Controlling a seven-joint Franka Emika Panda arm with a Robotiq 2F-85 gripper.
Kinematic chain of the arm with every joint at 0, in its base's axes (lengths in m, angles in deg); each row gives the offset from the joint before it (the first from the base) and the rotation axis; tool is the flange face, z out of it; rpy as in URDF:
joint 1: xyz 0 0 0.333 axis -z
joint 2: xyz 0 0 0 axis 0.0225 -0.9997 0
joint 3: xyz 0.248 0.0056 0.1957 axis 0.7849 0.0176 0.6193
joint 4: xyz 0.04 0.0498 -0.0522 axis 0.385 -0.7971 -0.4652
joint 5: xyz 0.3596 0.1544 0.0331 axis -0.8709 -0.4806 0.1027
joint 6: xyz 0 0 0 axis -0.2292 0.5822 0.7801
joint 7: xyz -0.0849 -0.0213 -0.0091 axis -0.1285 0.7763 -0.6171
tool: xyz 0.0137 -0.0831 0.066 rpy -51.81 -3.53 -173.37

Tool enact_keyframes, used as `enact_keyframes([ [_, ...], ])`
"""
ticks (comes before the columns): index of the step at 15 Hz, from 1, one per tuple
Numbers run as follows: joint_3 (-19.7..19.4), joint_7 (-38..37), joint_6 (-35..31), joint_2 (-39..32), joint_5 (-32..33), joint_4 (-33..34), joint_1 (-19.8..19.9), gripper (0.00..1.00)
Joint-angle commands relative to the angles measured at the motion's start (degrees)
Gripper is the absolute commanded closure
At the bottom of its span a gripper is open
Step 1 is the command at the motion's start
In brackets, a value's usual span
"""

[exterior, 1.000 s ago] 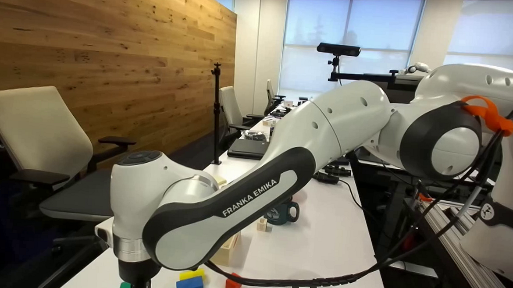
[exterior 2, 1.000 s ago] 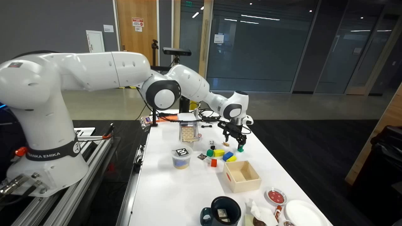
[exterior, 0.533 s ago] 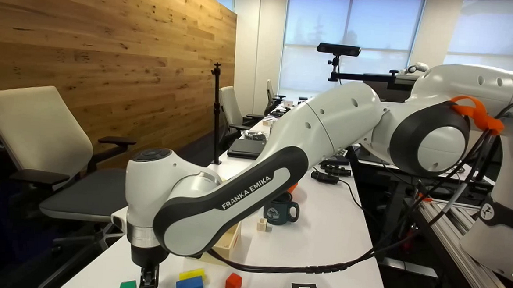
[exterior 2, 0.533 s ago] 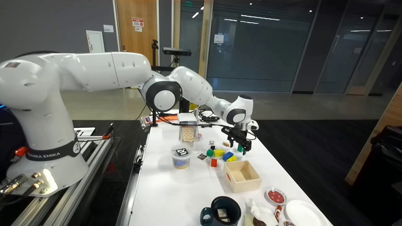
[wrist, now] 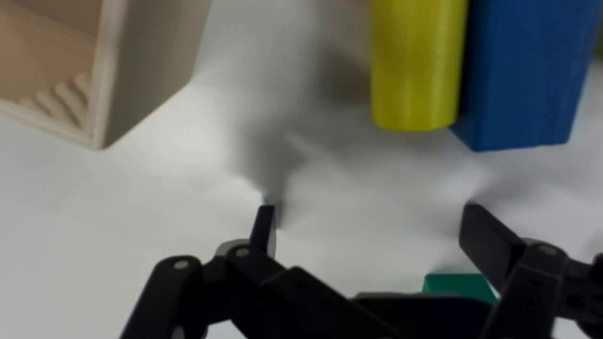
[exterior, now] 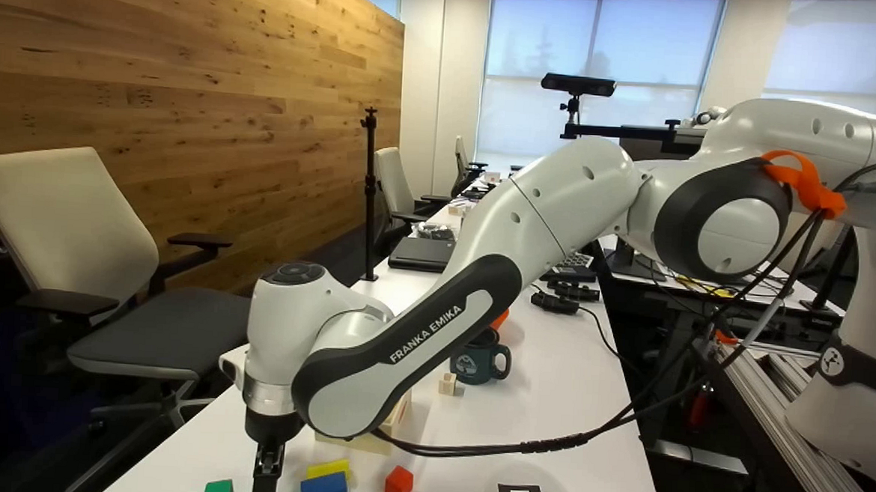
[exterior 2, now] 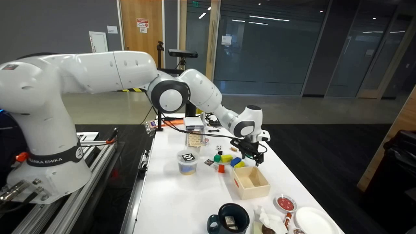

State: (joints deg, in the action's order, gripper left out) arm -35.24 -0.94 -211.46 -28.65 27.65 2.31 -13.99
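Note:
My gripper (wrist: 369, 208) is open low over the white table, with nothing between its fingers. In the wrist view a green block (wrist: 459, 285) shows partly behind the gripper body, near the right finger; in an exterior view it stands left of the gripper (exterior: 264, 484). Beyond the fingertips lie a yellow rounded block (wrist: 414, 70) and a blue block (wrist: 525, 84), side by side and apart from the fingers. An open wooden box (wrist: 150, 70) is at the upper left there, and in an exterior view the box (exterior 2: 255, 194) sits nearer that camera than the gripper.
A red block (exterior 2: 221, 168), a second green block (exterior 2: 217, 158) and another yellow block (exterior 2: 226, 158) lie close by. A lidded plastic tub (exterior 2: 187, 167), a dark mug (exterior 2: 245, 224), a red dish (exterior 2: 286, 203) and a white plate (exterior 2: 315, 221) also stand on the table. Cables hang along the arm.
The arm has moved from beside the green block toward the wooden box, rightward in an exterior view. The green block there is more exposed now. The blocks appear to stay put.

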Motion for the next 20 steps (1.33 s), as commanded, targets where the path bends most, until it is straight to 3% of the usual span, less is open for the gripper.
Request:
enact_keyframes([
  [1, 0.79, 2.19, -2.11, 8.84, 0.1, -13.2, 1.01, 0.0],
  [9, 2.96, 12.07, 1.26, 22.42, -0.03, -30.9, 3.21, 0.0],
  [12, 4.61, 11.82, 3.29, 24.48, 2.46, -35.43, 4.73, 0.0],
  [20, 7.88, 15.37, -4.91, 24.83, 4.59, -41.78, 6.79, 0.0],
])
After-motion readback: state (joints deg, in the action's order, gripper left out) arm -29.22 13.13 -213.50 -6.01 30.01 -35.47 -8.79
